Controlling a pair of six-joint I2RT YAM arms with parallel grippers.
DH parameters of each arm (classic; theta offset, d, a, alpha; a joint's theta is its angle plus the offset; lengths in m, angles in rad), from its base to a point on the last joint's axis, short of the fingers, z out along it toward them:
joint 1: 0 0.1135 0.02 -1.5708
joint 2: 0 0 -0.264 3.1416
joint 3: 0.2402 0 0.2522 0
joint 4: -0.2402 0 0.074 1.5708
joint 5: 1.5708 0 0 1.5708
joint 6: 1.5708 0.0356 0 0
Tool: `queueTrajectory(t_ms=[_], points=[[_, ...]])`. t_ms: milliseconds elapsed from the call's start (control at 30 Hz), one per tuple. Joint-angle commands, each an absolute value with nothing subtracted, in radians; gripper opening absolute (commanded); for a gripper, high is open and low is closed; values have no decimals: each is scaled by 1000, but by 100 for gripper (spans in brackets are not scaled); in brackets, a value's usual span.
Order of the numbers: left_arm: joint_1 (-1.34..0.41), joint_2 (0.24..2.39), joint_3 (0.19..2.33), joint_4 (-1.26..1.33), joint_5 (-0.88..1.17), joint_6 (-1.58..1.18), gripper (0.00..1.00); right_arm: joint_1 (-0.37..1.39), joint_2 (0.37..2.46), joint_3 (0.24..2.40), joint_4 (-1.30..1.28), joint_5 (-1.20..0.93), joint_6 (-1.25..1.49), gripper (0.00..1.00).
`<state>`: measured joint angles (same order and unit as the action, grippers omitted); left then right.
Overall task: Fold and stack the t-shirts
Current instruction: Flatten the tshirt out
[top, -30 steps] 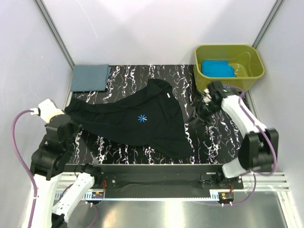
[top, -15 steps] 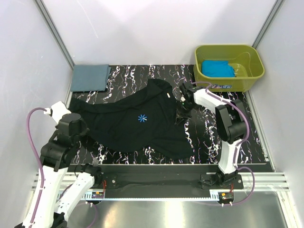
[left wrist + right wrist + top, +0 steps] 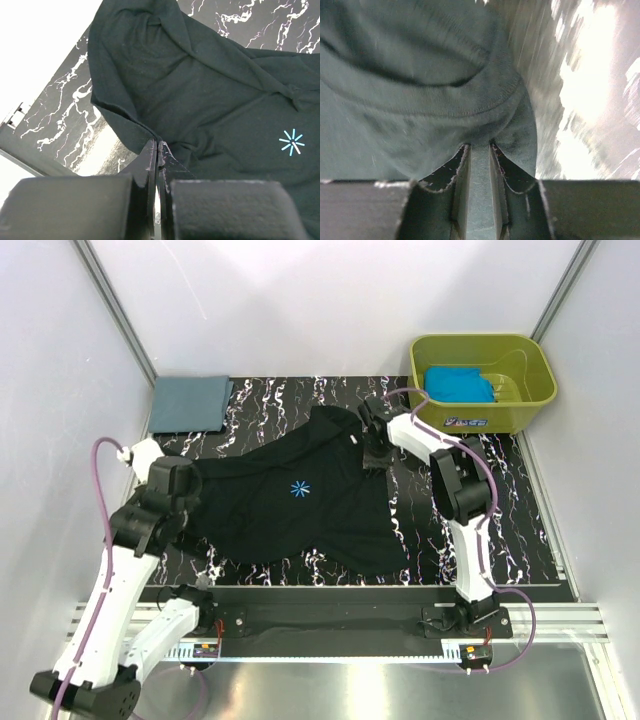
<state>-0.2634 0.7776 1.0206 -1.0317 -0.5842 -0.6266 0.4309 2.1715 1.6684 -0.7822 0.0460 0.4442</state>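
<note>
A large black t-shirt [image 3: 290, 505] of soft cloth, with a small blue star print, lies spread but askew over the middle of the black white-veined marbled bench [image 3: 280, 400], its bottom hem reaching close to the near edge. The left hand [image 3: 157, 150] is pressed together on a thin fold at the shirt's left margin, and the cloth rises in a ridge to its tips. The right hand [image 3: 479, 150] is at the shirt's far right side near the collar, its narrowly parted fingers empty just over the cloth, with a rolled, stitched hem beyond their tips. A slate grey-blue t-shirt [image 3: 190, 403] sits folded flat at the far left corner, and a bright turquoise-blue t-shirt [image 3: 458, 383] lies bundled in the olive-green plastic tub [image 3: 545, 390] at the far right corner. The black t-shirt looks set to be pulled taut or flattened before any fold, so the task is likely in its early part. The left hand's bite is shallow, so a sharp or uneven tug could pull the fold out of that hand and let that side collapse into wrinkles. Pulling towards the near edge could drag the bottom hem off the bench. Folding while the diagonal creases remain would probably give a lopsided bundle that stacks badly on the grey-blue one.
</note>
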Motion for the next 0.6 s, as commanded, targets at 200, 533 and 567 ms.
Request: queueTrajectory(t_ms=[200,533,567], points=[[-259,937,1140,-876,-545,-566,0,288,2296,1908,-877,278,359,30],[-259,865,1037,-877,-410,-598,0,307,2013,1801,-937,158,318,52],[-261,853,1028,-882,-405,-609,0,305,1976,1771,-943,137,318,54]])
